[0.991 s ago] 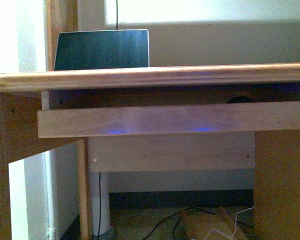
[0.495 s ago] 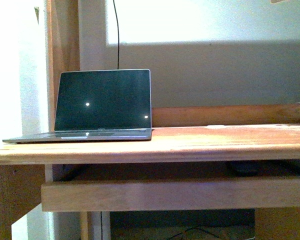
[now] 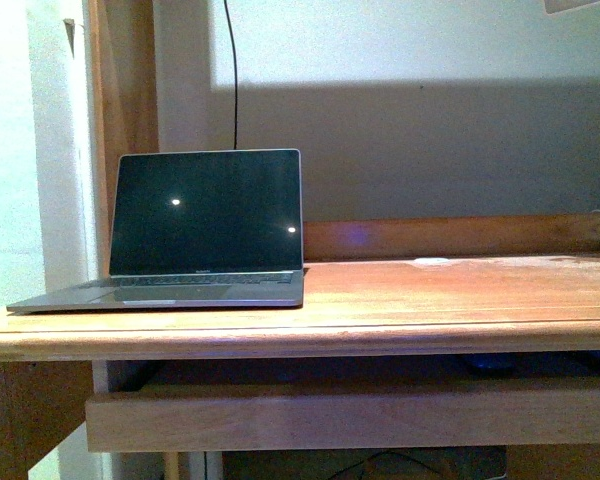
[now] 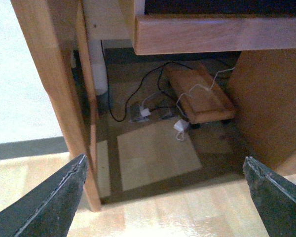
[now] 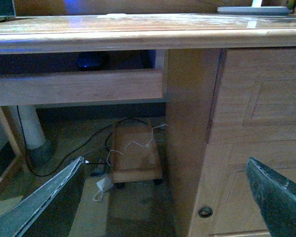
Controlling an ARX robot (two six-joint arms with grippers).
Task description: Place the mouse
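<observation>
A small dark rounded shape, apparently the mouse (image 5: 91, 60), lies in the shadowed slide-out tray (image 5: 79, 86) under the desk top. In the front view it is only a dark blur (image 3: 488, 364) above the tray's front board. My right gripper (image 5: 165, 163) is open and empty, low in front of the desk, well below the tray. My left gripper (image 4: 165, 168) is open and empty, low over the floor by the desk's left leg (image 4: 54, 94). Neither arm shows in the front view.
An open laptop (image 3: 205, 225) with a dark screen stands on the wooden desk top (image 3: 430, 300) at the left. A cabinet door (image 5: 256, 143) fills the desk's right side. Cables and a low wooden trolley (image 4: 200, 94) lie on the floor under the desk.
The front view has risen from below the desk edge to above it. The laptop and desk top now show fully, and the floor has mostly dropped out of sight.
</observation>
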